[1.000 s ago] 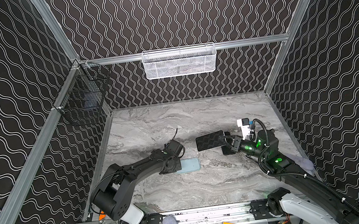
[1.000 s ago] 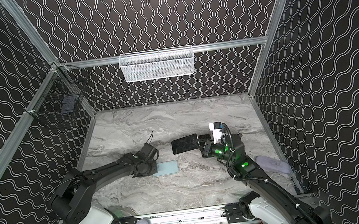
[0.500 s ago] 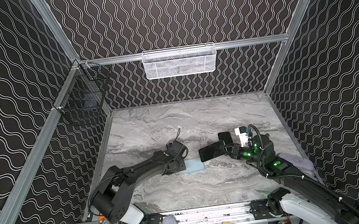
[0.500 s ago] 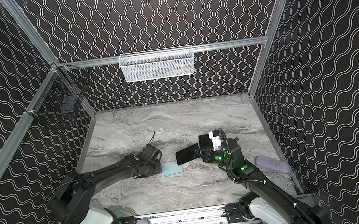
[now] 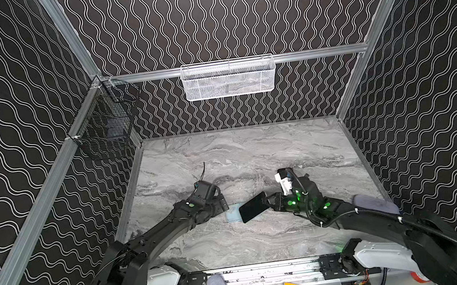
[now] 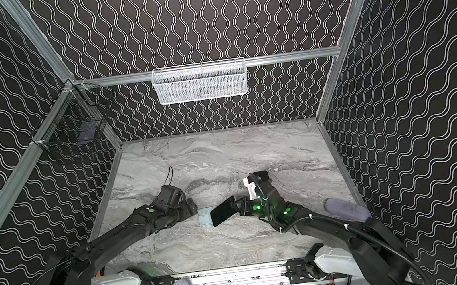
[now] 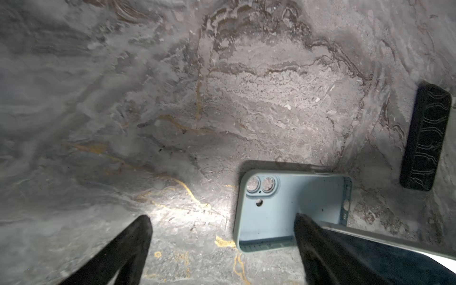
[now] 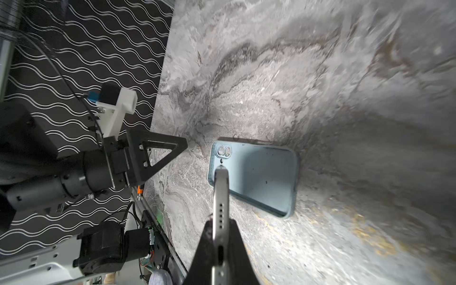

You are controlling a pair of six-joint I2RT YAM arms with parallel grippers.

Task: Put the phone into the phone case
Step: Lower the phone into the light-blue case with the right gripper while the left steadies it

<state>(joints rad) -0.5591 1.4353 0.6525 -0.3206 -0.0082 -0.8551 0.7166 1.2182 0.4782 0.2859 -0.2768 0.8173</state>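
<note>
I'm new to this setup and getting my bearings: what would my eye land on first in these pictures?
The dark slab-shaped phone, clamped by its port end in the right gripper, hangs tilted over the pale blue phone case, which lies open side up on the grey marble-patterned table. The left gripper stands wide open beside the case's camera-cutout end.

black wavy-line walls (image 5: 219, 15), grey marble floor (image 5: 237, 154), aluminium rails (image 5: 314, 53), white mesh basket (image 5: 228, 78) on back rail, black wire basket (image 5: 105, 126) left corner
</note>
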